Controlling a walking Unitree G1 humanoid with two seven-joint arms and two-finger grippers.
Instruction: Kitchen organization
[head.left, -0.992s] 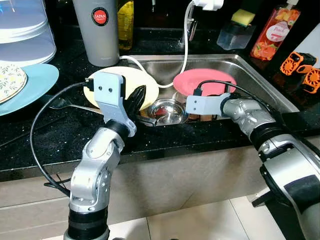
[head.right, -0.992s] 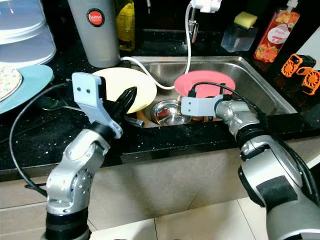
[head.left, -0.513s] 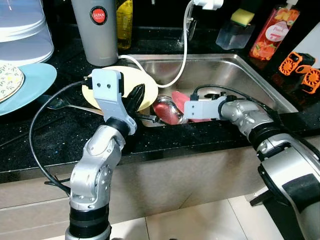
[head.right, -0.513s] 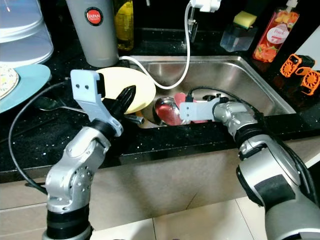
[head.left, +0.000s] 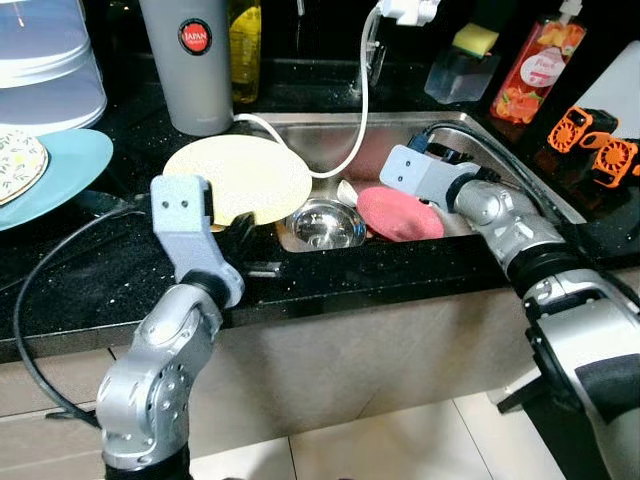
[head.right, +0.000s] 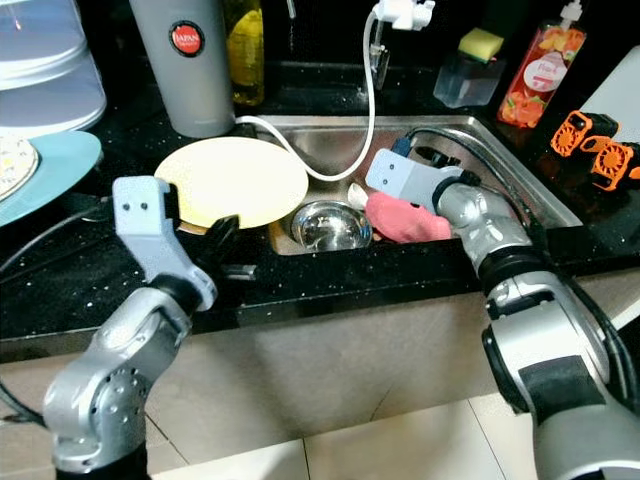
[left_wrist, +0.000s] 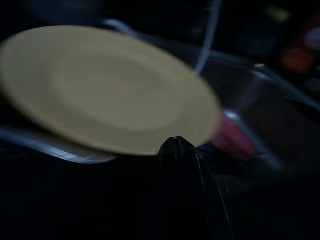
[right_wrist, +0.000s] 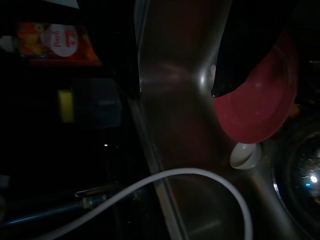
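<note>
Right wrist view shows the right hand (right_wrist: 240, 65) open above the red plate (head.left: 400, 213), tilted inside the sink (head.left: 500, 140) beside the steel bowl (head.left: 322, 224). Left hand (left_wrist: 176, 150), fingers pressed together, waits by the yellow plate (head.left: 238, 178). Next, I judge: lift the red plate onto the table (head.left: 60, 270).

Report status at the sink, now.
Right gripper in the steel sink, fingers open above the round pink plate. Left gripper shut, at the yellow plate rim. White hose drapes across the basin.
</note>
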